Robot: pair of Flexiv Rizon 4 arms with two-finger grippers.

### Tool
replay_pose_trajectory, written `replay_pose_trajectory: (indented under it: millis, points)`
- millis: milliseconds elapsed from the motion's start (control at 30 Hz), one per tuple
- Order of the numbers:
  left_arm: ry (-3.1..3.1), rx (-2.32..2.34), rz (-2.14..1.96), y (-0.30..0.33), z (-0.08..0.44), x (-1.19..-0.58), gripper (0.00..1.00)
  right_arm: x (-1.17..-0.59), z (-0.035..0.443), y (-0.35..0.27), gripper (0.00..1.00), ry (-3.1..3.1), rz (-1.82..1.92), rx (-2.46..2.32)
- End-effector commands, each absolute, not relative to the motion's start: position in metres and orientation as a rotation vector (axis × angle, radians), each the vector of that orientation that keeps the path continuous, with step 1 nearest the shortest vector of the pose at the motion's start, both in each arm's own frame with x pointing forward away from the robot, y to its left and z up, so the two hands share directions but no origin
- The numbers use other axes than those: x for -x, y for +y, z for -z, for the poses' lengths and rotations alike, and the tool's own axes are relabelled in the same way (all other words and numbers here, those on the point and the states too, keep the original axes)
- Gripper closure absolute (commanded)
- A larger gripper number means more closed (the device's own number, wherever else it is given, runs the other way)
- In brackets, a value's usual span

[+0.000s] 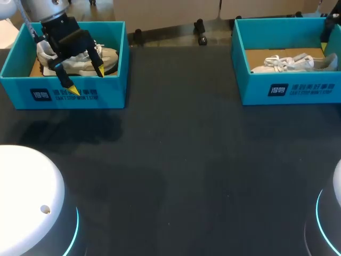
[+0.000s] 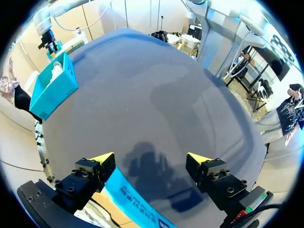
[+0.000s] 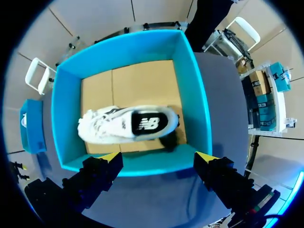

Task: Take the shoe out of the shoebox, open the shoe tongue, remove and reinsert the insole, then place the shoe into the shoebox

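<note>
Two teal shoeboxes stand at the table's far side. The left shoebox (image 1: 64, 96) holds a grey-white shoe (image 1: 109, 56); my left gripper (image 1: 85, 80) hangs open just above its front part, nothing between the fingers. In the left wrist view that gripper (image 2: 151, 159) stands over the box's front wall (image 2: 135, 202). The right shoebox (image 1: 290, 88) holds a white shoe (image 1: 293, 63) standing on its sole on the cardboard floor. In the right wrist view, my right gripper (image 3: 159, 156) is open above the near wall (image 3: 142, 166), with the white shoe (image 3: 128, 124) ahead of it, untouched.
The dark table (image 1: 181, 160) stretches wide between and in front of the two boxes. The right shoebox (image 2: 52, 88) shows far off in the left wrist view. My arms' white bases (image 1: 26, 197) sit at the near corners.
</note>
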State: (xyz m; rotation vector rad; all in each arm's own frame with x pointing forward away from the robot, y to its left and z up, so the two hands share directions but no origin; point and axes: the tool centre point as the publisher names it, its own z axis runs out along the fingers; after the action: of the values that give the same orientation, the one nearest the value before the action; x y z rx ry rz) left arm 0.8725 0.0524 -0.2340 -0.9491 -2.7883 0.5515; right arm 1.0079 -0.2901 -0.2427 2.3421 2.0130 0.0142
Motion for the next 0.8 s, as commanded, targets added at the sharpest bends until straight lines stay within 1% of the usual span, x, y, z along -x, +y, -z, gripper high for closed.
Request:
replay_pose_trajectory:
  millis: [33,367,800]
  points:
    - [-2.788,0.949,-0.549,0.053,0.233,-0.872,0.00,-0.979,0.224,-0.274,0.00,1.985,-0.027,-2.324]
    - [-2.788,0.949,-0.549,0.053,0.233,-0.872,0.00,-0.943,0.198,-0.249,0.00,1.952,-0.042,-2.346]
    - [-2.788,0.949,-0.549,0.053,0.233,-0.872,0.00,-0.934,0.190,-0.246,0.00,1.941,-0.057,-2.363]
